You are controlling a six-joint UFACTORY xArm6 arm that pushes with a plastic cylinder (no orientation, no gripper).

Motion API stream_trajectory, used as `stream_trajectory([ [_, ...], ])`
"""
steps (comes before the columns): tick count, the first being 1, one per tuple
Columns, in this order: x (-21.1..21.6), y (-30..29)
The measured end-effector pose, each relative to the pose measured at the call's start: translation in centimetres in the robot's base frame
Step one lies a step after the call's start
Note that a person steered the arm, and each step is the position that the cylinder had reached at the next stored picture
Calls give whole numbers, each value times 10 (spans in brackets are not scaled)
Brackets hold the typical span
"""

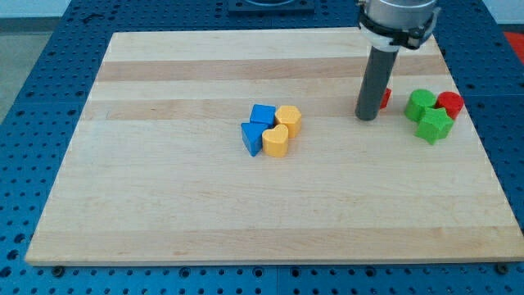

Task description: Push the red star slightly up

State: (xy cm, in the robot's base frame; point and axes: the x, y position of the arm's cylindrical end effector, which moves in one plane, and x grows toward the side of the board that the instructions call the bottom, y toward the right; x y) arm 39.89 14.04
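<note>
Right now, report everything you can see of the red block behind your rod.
Only a small sliver of the red block shows, poking out on the view's right of my rod; the rest is hidden, so its shape cannot be made out. It looks matte, solid red, lying flat on the wooden board. My tip sits just at its lower left, seemingly touching or nearly so. It stands apart from the green blocks further right.
</note>
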Motion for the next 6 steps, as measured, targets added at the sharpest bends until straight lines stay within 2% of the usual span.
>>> stream_trajectory([
  [6,3,11],
])
